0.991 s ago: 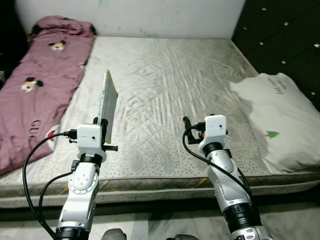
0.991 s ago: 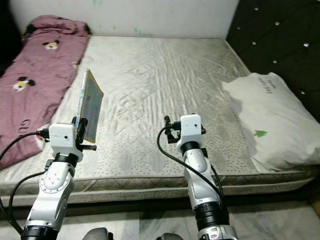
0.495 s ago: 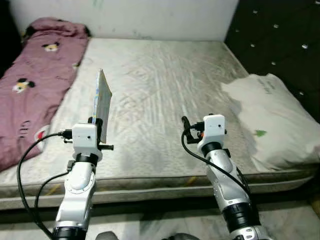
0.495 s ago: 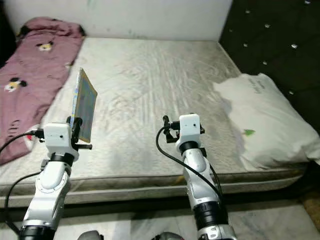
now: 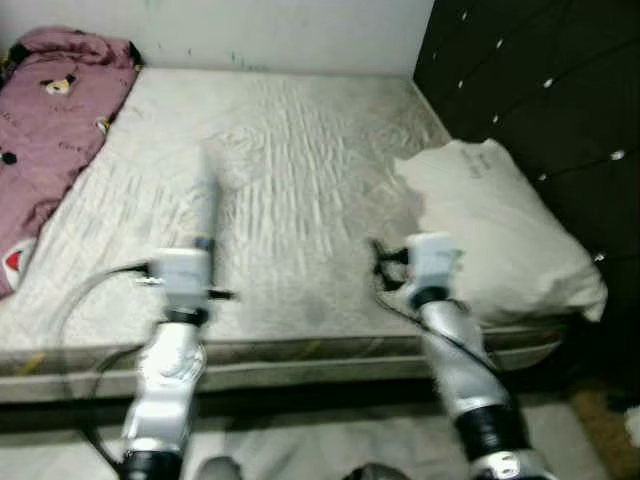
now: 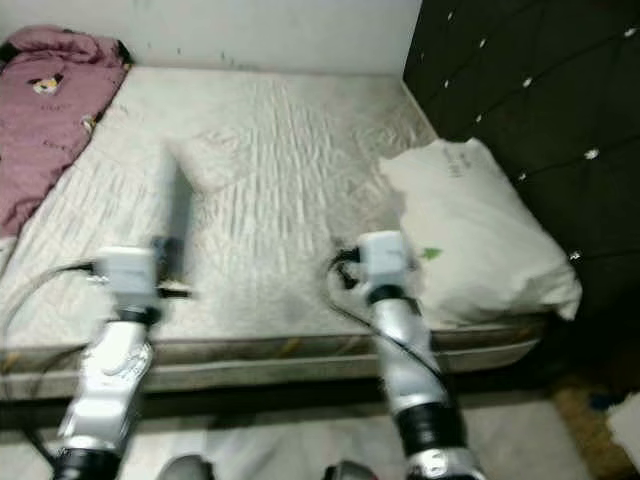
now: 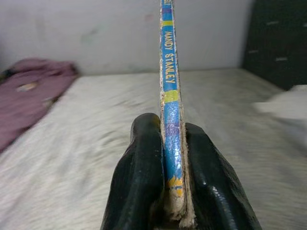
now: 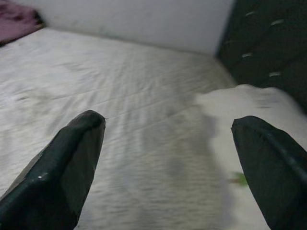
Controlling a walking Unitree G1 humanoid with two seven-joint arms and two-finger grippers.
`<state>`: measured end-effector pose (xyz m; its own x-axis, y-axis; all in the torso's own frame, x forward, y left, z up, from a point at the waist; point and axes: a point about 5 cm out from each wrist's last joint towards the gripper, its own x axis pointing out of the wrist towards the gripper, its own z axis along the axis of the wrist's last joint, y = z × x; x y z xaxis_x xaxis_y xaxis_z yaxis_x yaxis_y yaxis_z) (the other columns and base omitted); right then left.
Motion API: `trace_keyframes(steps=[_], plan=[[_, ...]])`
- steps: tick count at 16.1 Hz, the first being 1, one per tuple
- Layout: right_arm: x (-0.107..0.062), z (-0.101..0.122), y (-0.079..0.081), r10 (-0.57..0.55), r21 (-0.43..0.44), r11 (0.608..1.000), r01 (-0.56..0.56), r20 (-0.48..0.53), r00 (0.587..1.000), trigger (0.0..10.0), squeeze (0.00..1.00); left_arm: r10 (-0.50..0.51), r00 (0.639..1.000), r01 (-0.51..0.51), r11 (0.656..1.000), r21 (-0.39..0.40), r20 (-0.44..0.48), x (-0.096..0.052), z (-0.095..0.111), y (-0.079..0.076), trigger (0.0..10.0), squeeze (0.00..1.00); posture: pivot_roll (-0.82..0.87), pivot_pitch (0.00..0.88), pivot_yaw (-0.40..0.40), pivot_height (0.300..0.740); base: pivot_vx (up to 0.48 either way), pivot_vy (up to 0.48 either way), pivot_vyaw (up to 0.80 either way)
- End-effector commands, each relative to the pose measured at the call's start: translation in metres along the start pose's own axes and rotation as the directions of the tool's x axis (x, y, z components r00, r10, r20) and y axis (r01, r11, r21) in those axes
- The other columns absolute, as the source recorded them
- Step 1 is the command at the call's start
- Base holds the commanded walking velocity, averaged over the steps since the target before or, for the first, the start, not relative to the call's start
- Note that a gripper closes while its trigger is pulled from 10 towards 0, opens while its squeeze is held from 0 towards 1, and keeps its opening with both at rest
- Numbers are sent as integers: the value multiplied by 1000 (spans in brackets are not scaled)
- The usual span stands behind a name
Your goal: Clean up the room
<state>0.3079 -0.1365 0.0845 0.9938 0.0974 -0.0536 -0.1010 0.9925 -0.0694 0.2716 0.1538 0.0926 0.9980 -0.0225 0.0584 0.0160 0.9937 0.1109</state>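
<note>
1. Left gripper clamped on thin book, upright over the bed — keep grip firm while turning.
2. Right gripper spread wide, empty — keep clear of pillow.

Left gripper holds a thin book above the mattress.

Left gripper clamped, right gripper agape

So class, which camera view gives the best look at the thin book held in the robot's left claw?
The left wrist view: the book stands sharp and edge-on between the left claw fingers, its blue spine lettering readable. Both eye views are motion-blurred, showing the book only as a dim upright smear above the left arm over the mattress.
</note>
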Motion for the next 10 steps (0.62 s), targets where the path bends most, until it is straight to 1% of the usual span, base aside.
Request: trace_keyframes(steps=[1,6,10], plan=[[2,5,8,22,14,1000,-22,19,1000,10000,0,36,998,-37,999,18,57,4,11,11,10000,0,73,0,-42,740,0,0,0],[3,4,8,24,10,1000,-24,20,1000,10000,0,24,996,-23,1000,-14,82,4,14,10,10000,0,74,0,-43,740,0,0,0],[4,4,9,25,9,1000,-25,20,999,10000,0,18,996,-17,1000,-14,88,4,14,10,10000,0,75,0,-42,740,270,0,0]])
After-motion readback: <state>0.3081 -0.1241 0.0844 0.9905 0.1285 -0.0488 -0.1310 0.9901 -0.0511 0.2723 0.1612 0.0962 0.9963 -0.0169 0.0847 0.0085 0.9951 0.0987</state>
